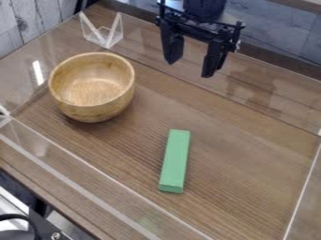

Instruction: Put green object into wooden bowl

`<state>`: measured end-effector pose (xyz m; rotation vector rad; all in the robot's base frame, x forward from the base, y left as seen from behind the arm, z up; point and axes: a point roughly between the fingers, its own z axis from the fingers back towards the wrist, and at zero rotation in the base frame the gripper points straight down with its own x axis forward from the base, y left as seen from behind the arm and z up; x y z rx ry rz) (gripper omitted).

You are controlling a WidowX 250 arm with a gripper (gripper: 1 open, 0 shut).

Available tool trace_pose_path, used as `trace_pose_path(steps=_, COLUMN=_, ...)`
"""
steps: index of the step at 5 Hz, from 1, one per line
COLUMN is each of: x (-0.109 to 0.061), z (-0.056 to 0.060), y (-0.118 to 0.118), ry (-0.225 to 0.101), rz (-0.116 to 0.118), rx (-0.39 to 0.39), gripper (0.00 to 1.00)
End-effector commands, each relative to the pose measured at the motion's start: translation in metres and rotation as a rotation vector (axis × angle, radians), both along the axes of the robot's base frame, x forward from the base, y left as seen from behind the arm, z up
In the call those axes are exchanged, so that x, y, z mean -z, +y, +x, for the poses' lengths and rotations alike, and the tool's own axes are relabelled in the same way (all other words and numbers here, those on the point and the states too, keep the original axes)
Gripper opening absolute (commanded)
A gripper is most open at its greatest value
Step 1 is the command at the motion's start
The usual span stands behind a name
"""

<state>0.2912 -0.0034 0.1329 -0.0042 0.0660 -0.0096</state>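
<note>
Dark wood-grain counter (238, 131) fills the single camera view, fenced by low clear plastic walls, with a pale planked wall behind. One tool (193, 56) hangs at the back, pointing down, its two dark fingers spread wide and holding nothing. It sits well above the surface and well apart from both task things.

One green object (175, 160) lies flat on the counter toward the front, its long axis running almost front to back with a slight lean. One wooden bowl (92, 85) stands upright to the left, hollow and nothing inside, well apart from the block. A small clear folded piece (100, 33) stands behind the bowl near the wall; what it is I cannot tell.

The step in hand looks like the approach to the block. To do it well, the tool should likely come over the block's middle, turn so its fingers straddle the narrow width, then descend with the jaws wide before closing. A centred grip should keep the long block level for the carry to the bowl.
</note>
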Motion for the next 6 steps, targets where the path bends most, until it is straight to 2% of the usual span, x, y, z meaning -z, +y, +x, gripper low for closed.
trace_pose_path(steps=1, x=0.004, z=-0.014, y=0.004, ry=0.021, rz=-0.005, rx=-0.044, gripper=1.0)
trace_pose_path(steps=2, x=0.013, z=-0.03, y=0.007, ry=0.04, rz=-0.015, rx=-0.119, gripper=1.0)
trace_pose_path(steps=3, x=0.018, z=-0.045, y=-0.002, ry=0.025, rz=-0.027, rx=-0.256, gripper=1.0)
trace_pose_path(steps=4, x=0.023, z=-0.052, y=-0.011, ry=0.006, rz=-0.036, rx=-0.368, gripper=1.0)
trace_pose_path(steps=5, x=0.037, z=-0.06, y=-0.007, ry=-0.018, rz=-0.047, rx=-0.401, gripper=1.0)
trace_pose_path(steps=6, x=0.052, z=-0.064, y=0.0, ry=-0.057, rz=-0.058, rx=-0.437, gripper=1.0)
